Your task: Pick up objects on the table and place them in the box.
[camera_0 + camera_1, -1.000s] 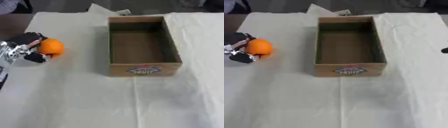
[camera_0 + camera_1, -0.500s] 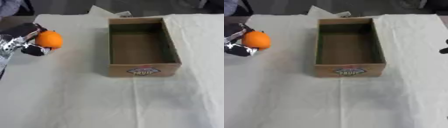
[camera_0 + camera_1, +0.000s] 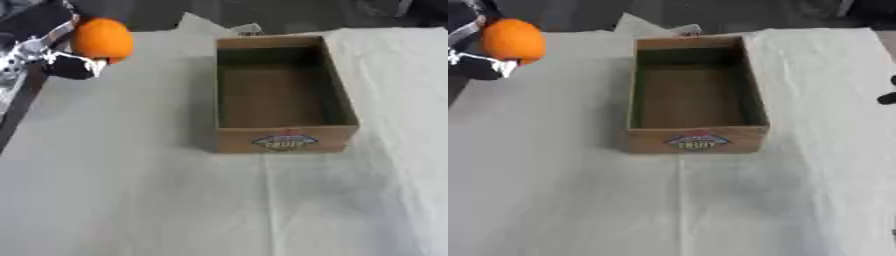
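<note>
A white cloth (image 3: 131, 190) covers the table. Near its far left corner the left hand (image 3: 61, 60) has its fingers curled round an orange (image 3: 102, 39), held clear of the cloth. The open cardboard box (image 3: 284, 139) lies to the orange's right, long axis running away from the robot, apparently empty. Only a dark tip of the right hand (image 3: 886, 97) shows at the right edge; its fingers cannot be made out.

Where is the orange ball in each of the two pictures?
Left eye view: the orange is in the top left corner, held in the left robot hand, left of the box.
Right eye view: the orange is again at top left, nearer the left edge.
Shared landmark: the cardboard box with its label on the near wall.
</note>
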Controlling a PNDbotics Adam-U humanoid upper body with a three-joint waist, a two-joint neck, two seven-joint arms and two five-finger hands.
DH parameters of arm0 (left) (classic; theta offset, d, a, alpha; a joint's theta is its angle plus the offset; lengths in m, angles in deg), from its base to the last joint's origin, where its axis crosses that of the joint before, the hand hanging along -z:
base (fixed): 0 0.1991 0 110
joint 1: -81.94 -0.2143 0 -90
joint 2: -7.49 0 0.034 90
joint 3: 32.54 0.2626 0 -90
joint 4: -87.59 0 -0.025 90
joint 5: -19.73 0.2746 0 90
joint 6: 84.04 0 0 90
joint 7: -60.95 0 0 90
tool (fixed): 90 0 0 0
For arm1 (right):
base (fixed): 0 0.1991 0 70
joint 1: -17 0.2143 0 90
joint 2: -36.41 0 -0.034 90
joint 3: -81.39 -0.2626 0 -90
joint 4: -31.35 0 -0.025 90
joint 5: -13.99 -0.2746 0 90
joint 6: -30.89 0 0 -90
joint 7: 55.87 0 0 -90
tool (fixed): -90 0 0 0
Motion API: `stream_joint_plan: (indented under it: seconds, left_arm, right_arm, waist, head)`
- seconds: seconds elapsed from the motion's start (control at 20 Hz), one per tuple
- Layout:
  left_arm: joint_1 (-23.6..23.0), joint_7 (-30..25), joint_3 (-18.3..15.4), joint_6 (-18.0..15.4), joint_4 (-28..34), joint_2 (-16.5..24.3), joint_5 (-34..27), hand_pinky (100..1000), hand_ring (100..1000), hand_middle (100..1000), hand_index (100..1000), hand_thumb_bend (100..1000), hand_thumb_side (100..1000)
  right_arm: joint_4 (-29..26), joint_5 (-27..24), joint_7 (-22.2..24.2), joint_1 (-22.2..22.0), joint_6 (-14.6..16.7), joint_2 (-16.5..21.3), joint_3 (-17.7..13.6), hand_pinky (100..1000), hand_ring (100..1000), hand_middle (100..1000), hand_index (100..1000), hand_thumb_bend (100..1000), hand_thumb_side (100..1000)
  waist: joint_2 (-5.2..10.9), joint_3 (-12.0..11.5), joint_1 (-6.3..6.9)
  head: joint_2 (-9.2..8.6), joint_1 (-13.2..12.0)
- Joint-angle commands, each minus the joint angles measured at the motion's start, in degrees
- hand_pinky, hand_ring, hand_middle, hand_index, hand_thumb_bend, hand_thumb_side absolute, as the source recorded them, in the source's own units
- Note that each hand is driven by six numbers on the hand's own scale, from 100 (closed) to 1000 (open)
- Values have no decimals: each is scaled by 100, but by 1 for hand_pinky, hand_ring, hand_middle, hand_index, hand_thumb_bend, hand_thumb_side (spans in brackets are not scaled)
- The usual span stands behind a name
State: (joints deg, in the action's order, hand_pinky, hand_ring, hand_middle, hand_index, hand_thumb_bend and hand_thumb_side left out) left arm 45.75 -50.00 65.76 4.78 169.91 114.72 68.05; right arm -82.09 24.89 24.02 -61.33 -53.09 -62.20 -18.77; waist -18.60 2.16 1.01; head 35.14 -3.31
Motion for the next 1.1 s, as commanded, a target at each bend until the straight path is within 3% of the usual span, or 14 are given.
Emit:
stream_joint_plan:
  seconds: [0.05, 0.45, 0.9, 1.1]
  left_arm:
    - [366, 183, 38, -39, 302, -131, 305, 172, 523, 439, 698, 100, 312]
    - [779, 1304, 240, 83, -46, -1201, 781, 142, 494, 394, 658, 100, 330]
    - [876, 1986, 485, -188, -504, -1759, 1172, 142, 496, 405, 688, 100, 325]
    - [762, 2024, 619, -334, -715, -1893, 1376, 156, 507, 431, 698, 100, 312]
  right_arm:
    - [-115, -69, 27, 92, 26, 122, 32, 862, 881, 521, 733, 100, 900]
    - [-115, -114, 113, 119, -2, 29, 80, 864, 883, 521, 733, 100, 904]
    - [-115, -145, 210, 205, 9, -30, 150, 865, 885, 520, 734, 100, 906]
    - [-115, -197, 271, 257, 23, -50, 199, 866, 886, 520, 734, 100, 907]
  waist:
    - [125, 59, 9]
    - [114, 195, 7]
    - [17, 432, 38]
    - [-8, 537, 51]
  head:
    - [-84, -71]
    - [-138, -153]
    - [-151, -323]
    - [-141, -382]
